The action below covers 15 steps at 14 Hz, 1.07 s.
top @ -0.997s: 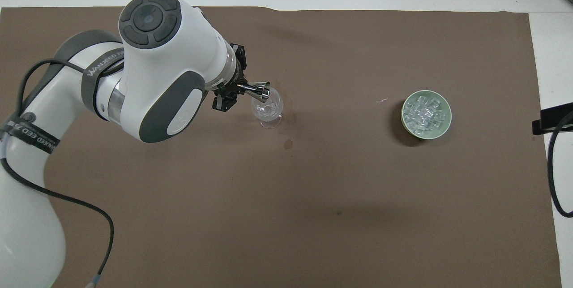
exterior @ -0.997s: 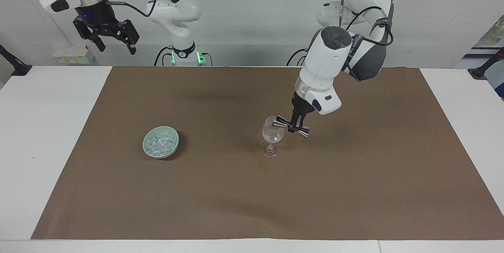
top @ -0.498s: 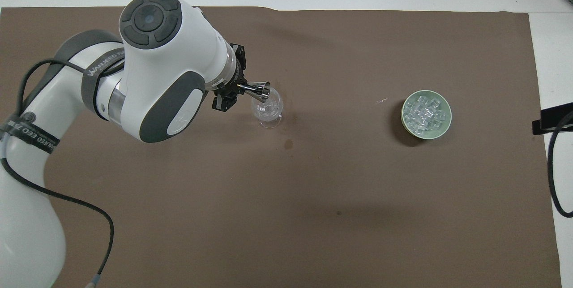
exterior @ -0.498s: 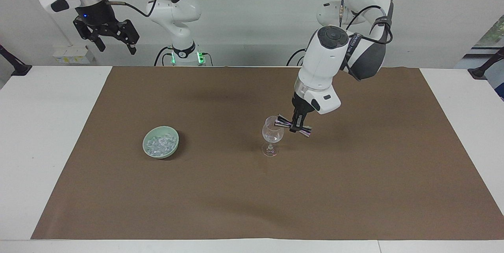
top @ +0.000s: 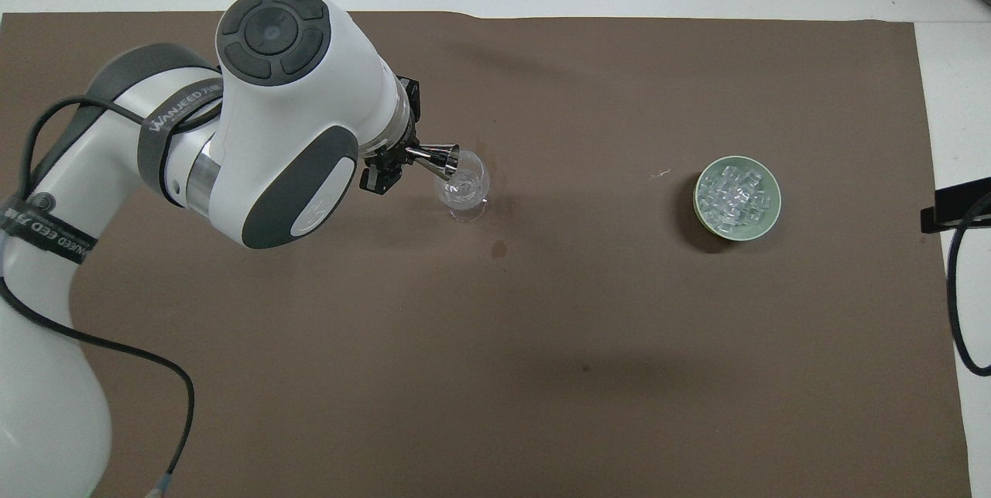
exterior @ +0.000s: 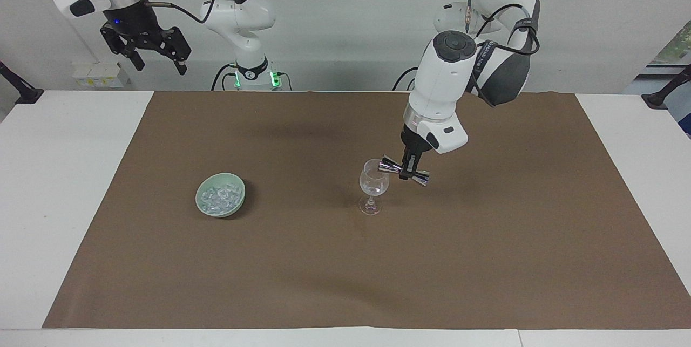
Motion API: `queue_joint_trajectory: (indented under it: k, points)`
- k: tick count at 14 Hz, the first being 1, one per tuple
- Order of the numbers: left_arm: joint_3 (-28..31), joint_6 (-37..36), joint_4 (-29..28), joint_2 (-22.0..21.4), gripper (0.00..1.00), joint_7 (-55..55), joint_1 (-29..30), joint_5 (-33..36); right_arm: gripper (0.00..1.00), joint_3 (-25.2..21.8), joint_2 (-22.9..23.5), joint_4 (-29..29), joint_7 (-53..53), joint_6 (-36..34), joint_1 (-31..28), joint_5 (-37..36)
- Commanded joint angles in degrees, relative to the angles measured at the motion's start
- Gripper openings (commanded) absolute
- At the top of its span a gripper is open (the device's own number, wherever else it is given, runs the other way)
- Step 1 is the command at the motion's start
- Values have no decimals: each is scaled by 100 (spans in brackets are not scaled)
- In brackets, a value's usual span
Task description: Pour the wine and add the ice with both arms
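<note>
1. Polished steel, a double-ended hourglass-shaped jigger (exterior: 404,170) is lying nearly level in the left gripper (exterior: 408,168), whose fingers are closing on its narrow waist.
2. The jigger's long axis is running across the table, with one mouth reaching over the rim of the clear stemmed wine glass (exterior: 373,185) and the other end pointing toward the left arm's end of the table; in the overhead view the mouth (top: 447,159) is overlapping the glass's rim (top: 463,190).
3. The glass is standing upright on the brown paper mat (exterior: 486,260), directly under that mouth, so pouring appears to be the step in hand.
4. The small clear chunks of ice (exterior: 218,199) are sitting heaped in a pale green round bowl (exterior: 220,202), well apart from the glass, toward the right arm's end of the table.
5. The right gripper (exterior: 155,54) is waiting high in the air near its own base, with its fingers spreading wide and holding nothing.
6. Judging by position, the right arm is the nearer one to the ice, so the ice step should be falling to it, carrying chunks along the table toward the glass.
</note>
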Motion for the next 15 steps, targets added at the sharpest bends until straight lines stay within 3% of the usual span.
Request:
queue_joint_trajectory:
  k: [1, 15]
  points:
    - [-55, -150, 217, 107, 0, -71, -106, 222, 100, 9, -116, -145, -91, 76, -31, 50]
    - [-90, -89, 217, 124, 0, -80, -141, 565, 100, 9, -116, -145, -91, 76, -31, 50]
